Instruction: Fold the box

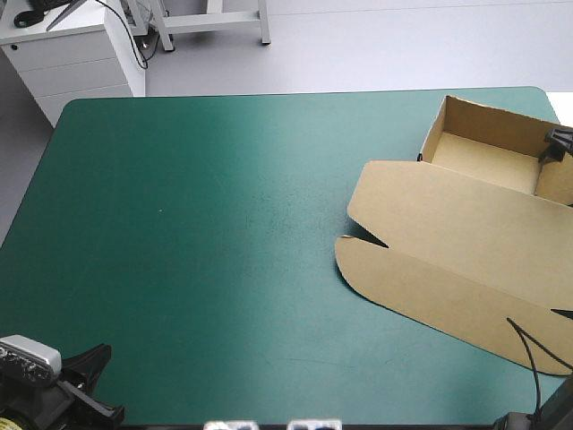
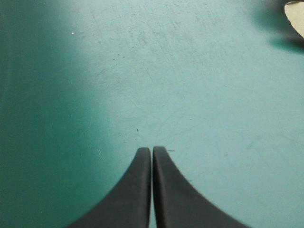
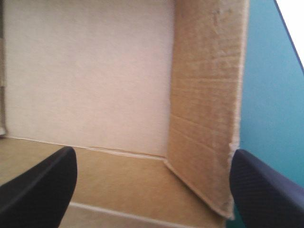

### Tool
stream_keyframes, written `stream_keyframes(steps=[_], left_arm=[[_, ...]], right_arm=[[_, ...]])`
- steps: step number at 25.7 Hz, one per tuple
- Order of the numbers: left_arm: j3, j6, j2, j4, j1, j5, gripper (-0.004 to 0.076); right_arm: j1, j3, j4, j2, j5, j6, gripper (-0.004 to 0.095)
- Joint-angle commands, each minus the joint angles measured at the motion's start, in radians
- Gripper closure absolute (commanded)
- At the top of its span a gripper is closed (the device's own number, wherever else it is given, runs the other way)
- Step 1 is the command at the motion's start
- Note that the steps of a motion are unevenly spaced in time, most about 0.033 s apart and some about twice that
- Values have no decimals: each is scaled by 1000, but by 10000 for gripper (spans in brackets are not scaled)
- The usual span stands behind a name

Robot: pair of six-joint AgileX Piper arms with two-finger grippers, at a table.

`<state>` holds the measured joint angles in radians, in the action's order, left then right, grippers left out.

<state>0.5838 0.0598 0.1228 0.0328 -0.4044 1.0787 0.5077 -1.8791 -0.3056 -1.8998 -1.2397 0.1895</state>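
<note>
The brown box [image 1: 466, 242] lies at the table's right side. Its tray [image 1: 488, 152] has raised walls at the far right, and the lid [image 1: 448, 278] lies flat toward the front. My right gripper [image 1: 557, 143] is at the tray's right wall. In the right wrist view this gripper [image 3: 152, 154] is open, a raised brown wall [image 3: 204, 118] standing between its fingers and the tray floor [image 3: 85, 71] ahead. My left gripper [image 1: 97, 387] sits at the table's front left corner, far from the box. In its own view the left gripper [image 2: 152, 150] is shut over bare cover, holding nothing.
The teal-green cover [image 1: 206, 233] stretches bare from the left edge to the box. A corner of the brown lid [image 2: 297, 14] shows far ahead of the left gripper. A white cabinet [image 1: 72, 54] stands beyond the table's far left corner.
</note>
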Motion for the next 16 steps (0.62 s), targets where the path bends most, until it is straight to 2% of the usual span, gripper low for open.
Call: stream_keyframes(steps=[1,3,4,6,7,9,11,14,16], left_arm=[[23,5,20,0,-9,-55,731],[23,5,20,0,-9,-55,731],[23,5,20,0,-9,-53,731],[23,5,20,0,-9,-51,731],[23,5,20,0,-9,-46,731],[23,5,20,-3,-9,-35,731],[23,5,20,-5,-9,-14,731],[23,5,20,-5,-9,-2,731],[23,5,20,-5,-9,-2,731]], right_arm=[[5,-29,-216,145,-9,21,109],[5,-29,-359,226,-9,123,206],[5,-29,-391,253,-9,134,260],[3,-29,-452,302,-9,130,434],[-21,-27,-458,339,-9,130,576],[-70,-18,-452,384,-9,143,722],[-167,15,-452,442,-9,186,897],[-354,84,-448,513,-4,258,921],[-499,126,-391,568,38,286,920]])
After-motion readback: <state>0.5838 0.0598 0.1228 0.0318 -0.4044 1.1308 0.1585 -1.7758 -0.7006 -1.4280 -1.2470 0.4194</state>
